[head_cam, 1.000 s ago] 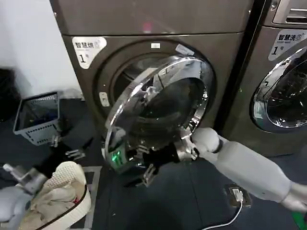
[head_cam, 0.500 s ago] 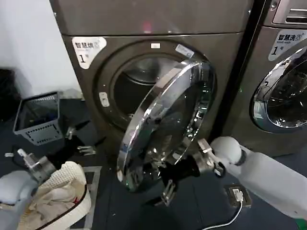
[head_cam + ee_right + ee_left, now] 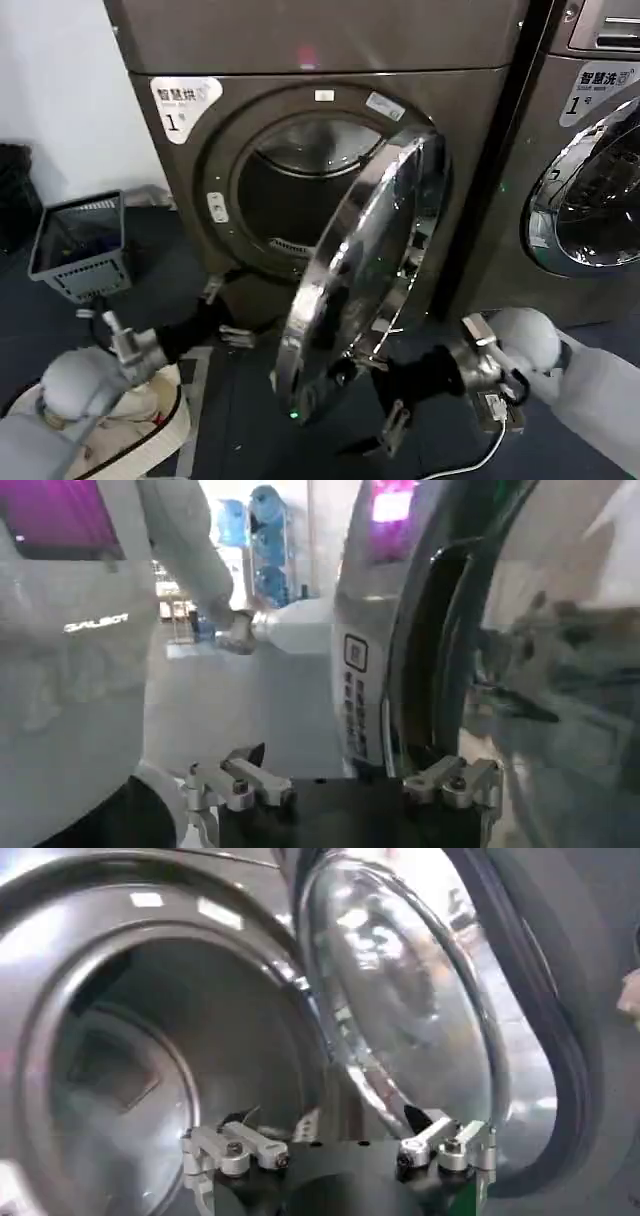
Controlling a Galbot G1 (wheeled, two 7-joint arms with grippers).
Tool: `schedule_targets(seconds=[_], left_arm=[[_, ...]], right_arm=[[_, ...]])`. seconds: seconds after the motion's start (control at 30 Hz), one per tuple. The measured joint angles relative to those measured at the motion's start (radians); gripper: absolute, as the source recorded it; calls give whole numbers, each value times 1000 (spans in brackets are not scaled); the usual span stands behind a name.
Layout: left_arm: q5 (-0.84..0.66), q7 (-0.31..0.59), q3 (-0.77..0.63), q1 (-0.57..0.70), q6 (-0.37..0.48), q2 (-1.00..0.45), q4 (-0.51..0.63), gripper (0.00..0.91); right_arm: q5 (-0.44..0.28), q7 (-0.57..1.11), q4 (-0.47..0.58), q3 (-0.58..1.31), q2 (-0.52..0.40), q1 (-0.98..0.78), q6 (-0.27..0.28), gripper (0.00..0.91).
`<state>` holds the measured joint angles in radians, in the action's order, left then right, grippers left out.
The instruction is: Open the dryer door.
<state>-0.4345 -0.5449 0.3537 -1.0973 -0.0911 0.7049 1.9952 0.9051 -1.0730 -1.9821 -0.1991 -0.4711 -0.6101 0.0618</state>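
Both grippers had fingers spread w/ nothing between them. Right gripper [image 3: 385, 400] sat low, just beside the bottom rim of the dryer door [image 3: 360, 280], fingers apart on the floor side of the chrome; contact w/ rim couldn't be judged. Left gripper [image 3: 222, 315] hovered near the lower left edge of the drum opening [image 3: 290, 195], empty. Door stood swung well off the bronze-brown dryer [image 3: 320, 60], nearly edge-on, drum exposed. Task looked mostly done; only a wider swing, if needed, was left.

The dryer door [image 3: 365, 270] gleams chrome on the bronze-brown dryer [image 3: 300, 60], beside a grey laundry basket [image 3: 80, 245].
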Motion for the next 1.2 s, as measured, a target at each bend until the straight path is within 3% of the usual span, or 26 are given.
schedule_targets(seconds=[0.17,0.4,0.87,1.2], left_arm=[[20,-2,-67,48,-3,9,29,907],[26,-2,-127,91,-2,26,62,907],[50,6,-222,163,4,75,91,907],[76,22,-293,211,4,117,86,907]], right_arm=[[11,66,19,126,34,-119,-33,907],[5,89,111,330,73,-257,-36,907],[-151,121,418,672,72,-528,-88,907],[-257,366,653,957,-5,-735,-162,907]])
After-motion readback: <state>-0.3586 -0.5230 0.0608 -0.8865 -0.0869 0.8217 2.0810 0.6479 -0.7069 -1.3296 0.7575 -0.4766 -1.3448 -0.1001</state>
